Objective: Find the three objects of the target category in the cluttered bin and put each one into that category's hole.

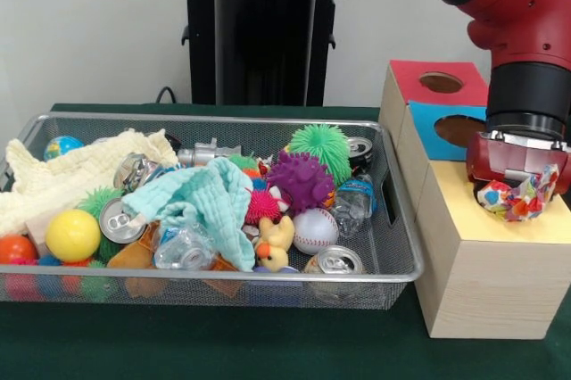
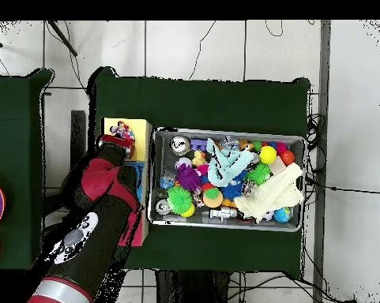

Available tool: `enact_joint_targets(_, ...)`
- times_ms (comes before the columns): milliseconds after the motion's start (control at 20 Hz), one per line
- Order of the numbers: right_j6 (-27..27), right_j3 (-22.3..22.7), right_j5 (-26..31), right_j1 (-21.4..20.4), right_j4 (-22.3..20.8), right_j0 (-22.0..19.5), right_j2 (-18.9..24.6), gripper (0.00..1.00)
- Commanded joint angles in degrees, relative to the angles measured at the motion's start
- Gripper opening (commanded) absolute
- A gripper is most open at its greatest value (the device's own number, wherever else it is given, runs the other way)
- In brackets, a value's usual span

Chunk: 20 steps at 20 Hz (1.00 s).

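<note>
The pincer (image 1: 517,191) hangs low over the yellow-topped wooden box (image 1: 486,260), pinching a small confetti-patterned cloth (image 1: 520,197) that bunches out beneath it, right above the box's top. In the overhead view the same cloth (image 2: 121,130) sits over the yellow square at the arm's tip. The blue-topped box (image 1: 446,130) and red-topped box (image 1: 433,84) stand just behind. Beside them on the green surface (image 1: 223,344), the wire-mesh bin (image 1: 397,246) holds the cream-yellow knitted cloth (image 1: 67,175) at its far end from the pincer, well apart from it, among cans, balls and a pale green cloth (image 1: 210,197).
</note>
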Motion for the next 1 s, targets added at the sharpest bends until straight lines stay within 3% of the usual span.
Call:
enact_joint_targets(50, 5.7, -0.2, -2.0, 6.0, 1.0, -4.3, 4.9, 0.00)
enact_joint_targets(100, 5.4, -0.1, -1.7, 5.7, 0.6, -4.5, 5.3, 0.00)
enact_joint_targets(150, 5.4, 0.1, -1.2, 5.2, 0.2, -5.0, 6.2, 1.00)
enact_joint_targets(700, 2.4, 1.3, 4.5, 1.5, -3.4, -8.7, 12.1, 1.00)
enact_joint_targets(900, -3.4, 3.8, 15.2, -2.8, -6.9, -15.8, 22.6, 1.00)
enact_joint_targets(1000, -5.1, 4.6, 19.0, -3.8, -7.7, -18.1, 25.9, 1.00)
